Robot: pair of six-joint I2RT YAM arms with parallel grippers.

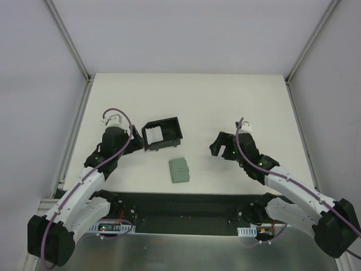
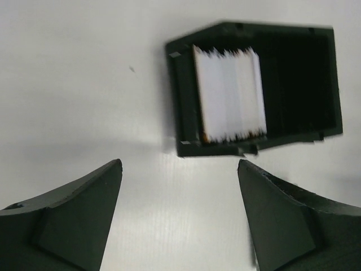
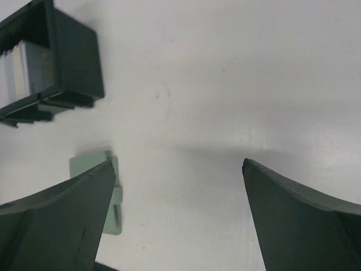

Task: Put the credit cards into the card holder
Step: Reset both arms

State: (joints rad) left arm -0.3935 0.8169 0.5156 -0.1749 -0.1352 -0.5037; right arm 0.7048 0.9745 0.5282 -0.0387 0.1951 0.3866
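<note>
The black card holder (image 1: 171, 131) lies on the white table left of centre. Whitish cards (image 1: 155, 134) stand inside its left part; I cannot tell a light blue one apart. In the left wrist view the holder (image 2: 299, 84) is just ahead of my fingers, with the cards (image 2: 230, 95) upright in it. My left gripper (image 2: 179, 164) is open and empty, a short way from the holder's near wall (image 1: 136, 143). My right gripper (image 3: 179, 164) is open and empty over bare table, right of the holder (image 1: 218, 148). The holder (image 3: 73, 51) and cards (image 3: 20, 70) show at that view's top left.
A grey-green flat case (image 1: 179, 170) lies on the table in front of the holder, between the two arms; it also shows by my right gripper's left finger (image 3: 90, 164). Aluminium frame posts stand at the table's far corners. White walls surround the table.
</note>
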